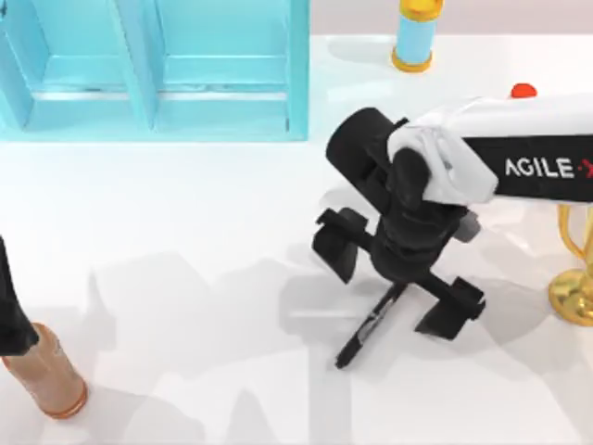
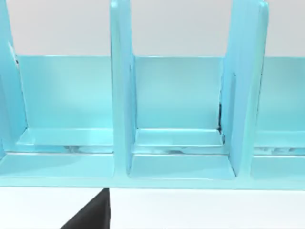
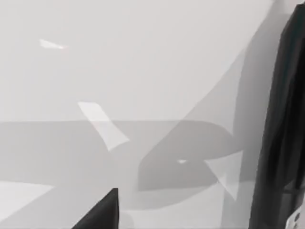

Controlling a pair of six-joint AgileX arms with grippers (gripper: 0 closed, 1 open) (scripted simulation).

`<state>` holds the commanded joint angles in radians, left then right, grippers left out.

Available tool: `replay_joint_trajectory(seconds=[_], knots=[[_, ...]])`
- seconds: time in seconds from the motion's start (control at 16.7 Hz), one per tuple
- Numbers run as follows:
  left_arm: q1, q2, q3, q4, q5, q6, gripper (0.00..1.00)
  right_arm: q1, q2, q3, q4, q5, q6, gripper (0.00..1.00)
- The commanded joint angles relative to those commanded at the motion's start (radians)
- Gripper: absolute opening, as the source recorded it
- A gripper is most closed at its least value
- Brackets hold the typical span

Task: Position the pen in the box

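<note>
While lying flat on white table [image 1: 185,232], slim black pen [image 1: 371,329] sits beneath right gripper [image 1: 400,289], fingers spread wide to straddle it; cyan divided box [image 1: 222,111] waits well apart.

The top view looked straight down on the glossy white table [image 1: 185,241], sharing with the close, level left wrist view the light-blue divided box [image 1: 157,65], while the right wrist view hugged the tabletop.
</note>
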<state>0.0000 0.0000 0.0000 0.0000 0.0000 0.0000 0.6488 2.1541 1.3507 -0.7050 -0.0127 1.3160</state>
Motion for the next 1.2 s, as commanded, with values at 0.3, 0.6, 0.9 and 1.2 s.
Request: replay_joint_trajectory(seconds=[0.3, 0.6, 0.9, 1.2], knots=[[0.000, 0.000, 0.000, 0.000, 0.000, 0.000, 1.00, 0.000, 0.000, 0.000, 0.000, 0.000, 0.000, 0.32], [0.000, 0.000, 0.000, 0.000, 0.000, 0.000, 1.00, 0.000, 0.000, 0.000, 0.000, 0.000, 0.000, 0.00], [0.000, 0.000, 0.000, 0.000, 0.000, 0.000, 1.00, 0.000, 0.000, 0.000, 0.000, 0.000, 0.000, 0.00], [0.000, 0.000, 0.000, 0.000, 0.000, 0.000, 1.00, -0.006, -0.085, 0.019, -0.109, 0.019, -0.039, 0.00]])
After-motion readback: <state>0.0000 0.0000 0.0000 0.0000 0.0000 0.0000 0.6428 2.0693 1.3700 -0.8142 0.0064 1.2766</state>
